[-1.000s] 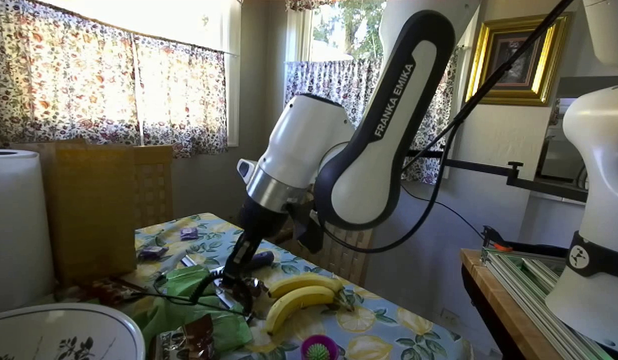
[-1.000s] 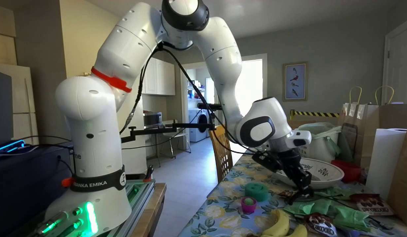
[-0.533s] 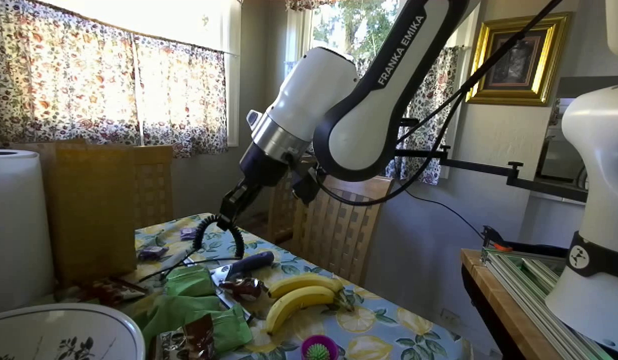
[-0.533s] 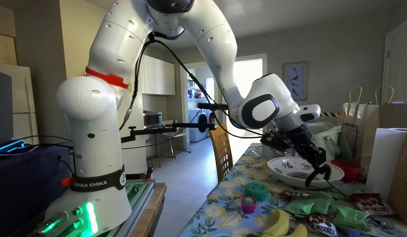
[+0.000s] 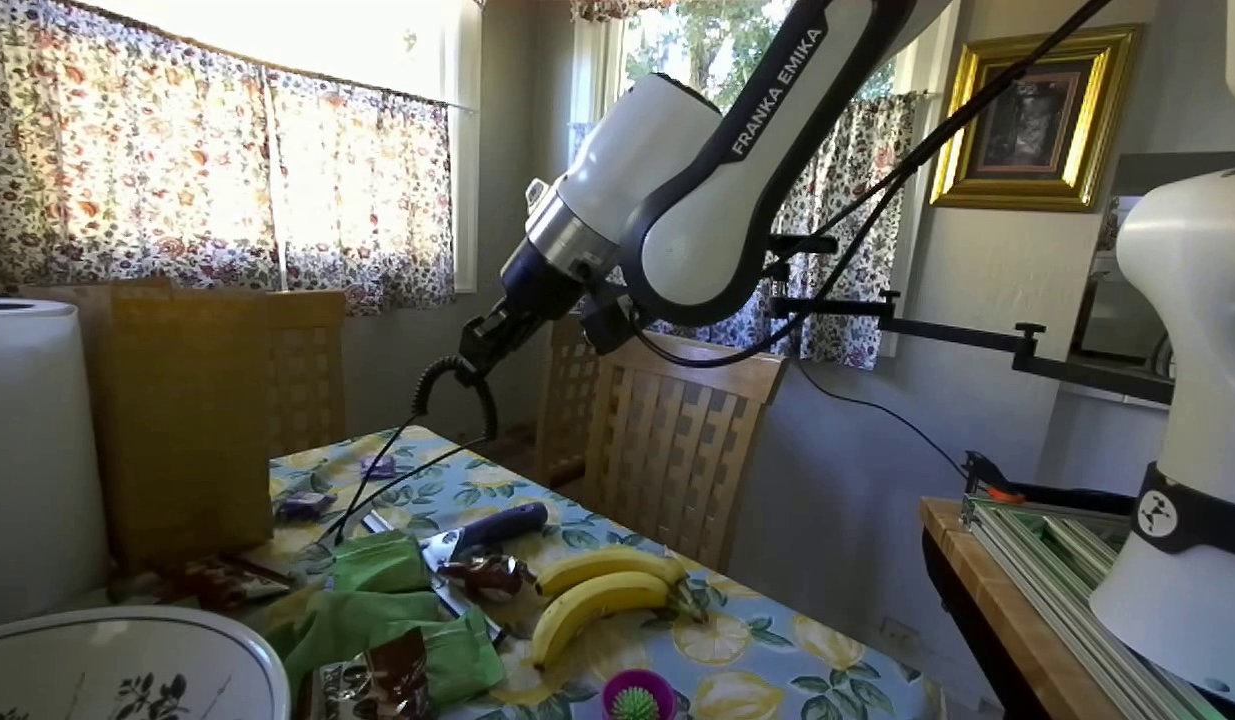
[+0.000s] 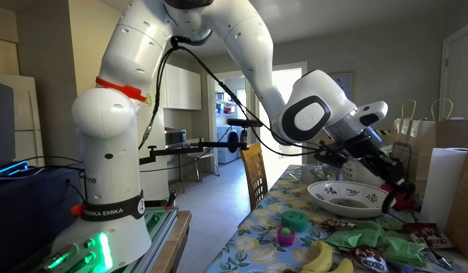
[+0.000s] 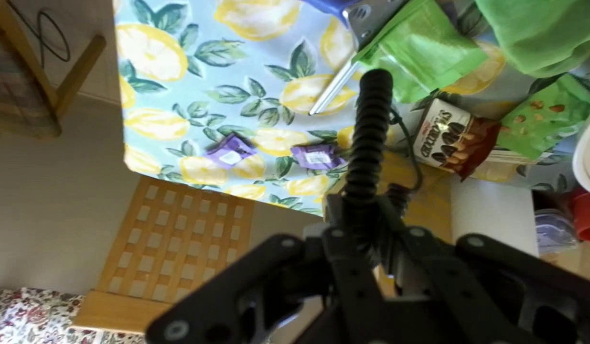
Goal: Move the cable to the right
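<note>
The claw [image 5: 470, 370] is clamped on a black coiled cable [image 7: 369, 138], held between its tips in the wrist view. In an exterior view, both hang above the bench [image 5: 777, 660], near its far corner; the cable's coil arches in the air and its two thin strands slant down to just beside a green bag [image 5: 377, 565]. A dark-handled tool [image 5: 502, 525] and bananas [image 5: 607, 592] lie nearer the right edge.

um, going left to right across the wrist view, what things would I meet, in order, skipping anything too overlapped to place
wooden chair at the left edge, purple packet, another purple packet, black coiled cable, brown and white packet, white bowl
</note>
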Action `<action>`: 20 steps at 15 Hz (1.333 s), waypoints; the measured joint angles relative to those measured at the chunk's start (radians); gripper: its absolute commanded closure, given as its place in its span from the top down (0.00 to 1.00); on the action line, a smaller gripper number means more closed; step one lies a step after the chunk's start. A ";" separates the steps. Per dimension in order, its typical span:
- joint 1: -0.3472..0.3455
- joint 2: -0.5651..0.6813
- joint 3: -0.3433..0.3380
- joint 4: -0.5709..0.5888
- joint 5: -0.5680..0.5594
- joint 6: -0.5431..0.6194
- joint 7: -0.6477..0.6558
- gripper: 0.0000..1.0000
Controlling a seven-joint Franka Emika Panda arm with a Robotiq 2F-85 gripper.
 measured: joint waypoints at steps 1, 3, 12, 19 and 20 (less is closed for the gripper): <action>0.011 0.002 -0.026 0.001 0.012 0.005 0.001 0.04; 0.041 0.014 -0.087 0.002 0.040 0.018 0.006 0.04; 0.114 0.220 -0.209 0.102 0.117 0.047 0.017 0.04; 0.077 0.437 -0.205 0.278 0.120 0.046 0.014 0.04; 0.065 0.463 -0.205 0.302 0.121 0.046 0.014 0.04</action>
